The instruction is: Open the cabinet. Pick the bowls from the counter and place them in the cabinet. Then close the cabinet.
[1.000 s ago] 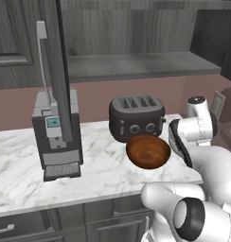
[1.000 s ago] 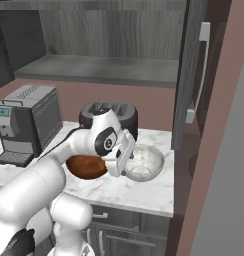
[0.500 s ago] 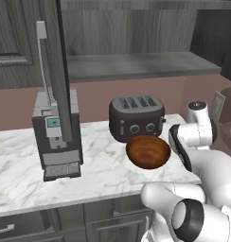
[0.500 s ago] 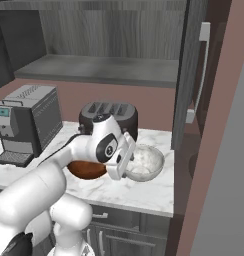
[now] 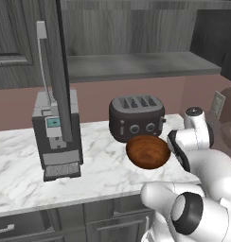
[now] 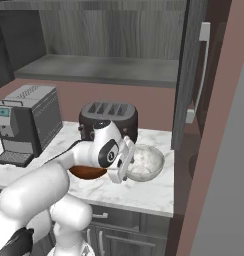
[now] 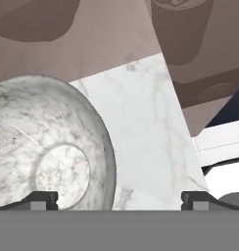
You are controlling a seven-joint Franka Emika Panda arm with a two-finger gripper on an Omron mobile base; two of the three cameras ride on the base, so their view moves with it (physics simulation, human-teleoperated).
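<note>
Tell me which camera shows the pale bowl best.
The hand view: the pale bowl looms close, its inside plain. The right base view shows it partly behind the arm, beside the brown bowl.

The white arm folds forward from its base, elbow bulging low and wrist bent downward. Its gripper [image 7: 119, 198] stands with both jaws spread wide, holding nothing, the two dark fingertips [image 7: 42, 198] set far apart at either side of the hand.

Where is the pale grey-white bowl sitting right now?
The pale bowl sits on the marble counter near its right end in the right base view, beside the brown bowl, in front of the toaster.
</note>
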